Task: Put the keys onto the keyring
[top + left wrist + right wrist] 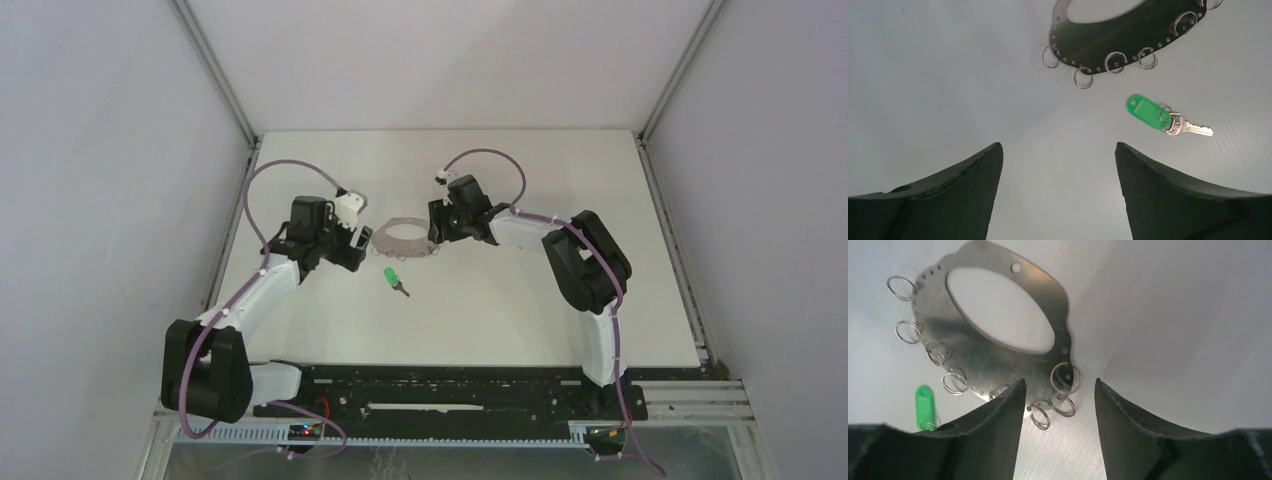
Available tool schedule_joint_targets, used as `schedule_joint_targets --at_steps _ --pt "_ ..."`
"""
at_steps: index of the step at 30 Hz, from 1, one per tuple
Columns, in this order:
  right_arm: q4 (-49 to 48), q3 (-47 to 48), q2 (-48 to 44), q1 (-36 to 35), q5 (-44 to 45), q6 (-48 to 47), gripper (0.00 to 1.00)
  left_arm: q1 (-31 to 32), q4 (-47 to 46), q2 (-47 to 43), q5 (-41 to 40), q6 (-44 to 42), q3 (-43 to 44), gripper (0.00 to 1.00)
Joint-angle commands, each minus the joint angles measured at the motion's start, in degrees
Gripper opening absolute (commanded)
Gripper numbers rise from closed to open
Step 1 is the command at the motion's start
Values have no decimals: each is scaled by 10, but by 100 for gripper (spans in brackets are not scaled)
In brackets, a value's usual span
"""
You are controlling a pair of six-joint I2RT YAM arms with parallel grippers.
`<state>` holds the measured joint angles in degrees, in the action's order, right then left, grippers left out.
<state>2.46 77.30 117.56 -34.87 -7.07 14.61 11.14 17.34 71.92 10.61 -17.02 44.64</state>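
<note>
Grey oval keyring point(973, 365), looped rim, green key point(1148, 112) nearby, left gripper point(1058, 147) wide, right gripper point(1059, 385) narrower, empty.

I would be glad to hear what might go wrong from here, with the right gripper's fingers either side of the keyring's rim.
1. The right gripper straddles the keyring just where loose loops crowd. Closing may pinch a loop rather than the plate, which could then slip.
2. The keyring lies flat on the table, so the fingers may shove it along, perhaps toward the green key, instead of lifting it.
</note>
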Motion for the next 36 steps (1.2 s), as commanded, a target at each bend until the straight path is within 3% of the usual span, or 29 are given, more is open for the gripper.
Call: schedule_joint_targets --at_steps 1,11,14,17,19,30,36 --pt "2 -13 3 1 -13 -14 60 3 1 -9 2 -12 32 86" --pt "4 -13 9 2 -18 -29 47 4 17 -17 7 -15 37 79" --pt "2 -13 8 2 -28 -35 38 8 28 -21 7 -19 45 77" --pt "-4 -17 1 2 -38 -43 21 11 43 -27 11 -26 56 72" --pt "-9 -18 -3 4 -58 -48 0 14 56 -34 15 -35 65 70" --pt "-36 -78 -113 -25 -51 -105 0 36 229 -58 64 -111 150 62" --pt "-64 -115 -173 -48 -44 -119 0 62 250 -103 89 -214 158 62"
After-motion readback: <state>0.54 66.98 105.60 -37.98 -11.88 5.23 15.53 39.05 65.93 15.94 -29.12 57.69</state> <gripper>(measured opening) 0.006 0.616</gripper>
